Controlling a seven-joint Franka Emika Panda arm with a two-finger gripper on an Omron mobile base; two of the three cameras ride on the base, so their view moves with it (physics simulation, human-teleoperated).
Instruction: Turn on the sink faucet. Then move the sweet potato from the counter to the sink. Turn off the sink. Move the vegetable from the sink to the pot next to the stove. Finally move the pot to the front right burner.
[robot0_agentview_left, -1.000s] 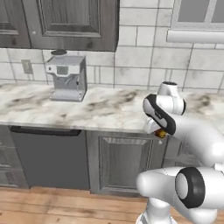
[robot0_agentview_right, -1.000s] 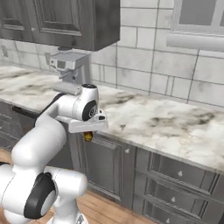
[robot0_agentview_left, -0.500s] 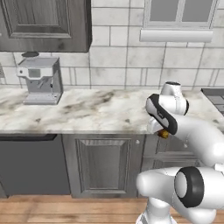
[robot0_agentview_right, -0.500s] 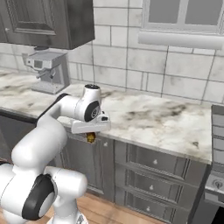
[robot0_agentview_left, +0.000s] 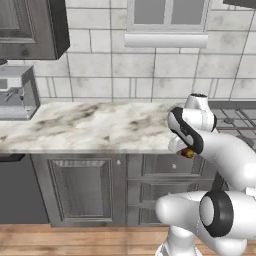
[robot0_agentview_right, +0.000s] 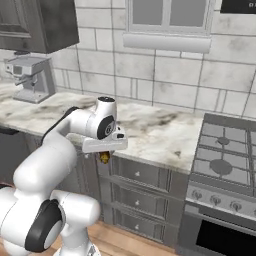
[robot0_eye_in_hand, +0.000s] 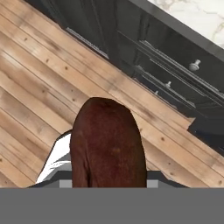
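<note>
Reddish-brown sweet potato (robot0_eye_in_hand: 108, 144) held in the fingers (robot0_agentview_right: 104, 158) beside the counter (robot0_agentview_left: 95, 127), above cabinet drawers (robot0_agentview_right: 142, 187)

Glossy white rounded arm (robot0_agentview_left: 220, 150) segments; dark joint caps; black band at the wrist.

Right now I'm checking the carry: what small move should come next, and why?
Probably keep driving toward the grey gas stove. The gripper holds the reddish-brown oblong sweet potato off the pale marble counter, over the wooden floor, and no pot is visible yet.
</note>
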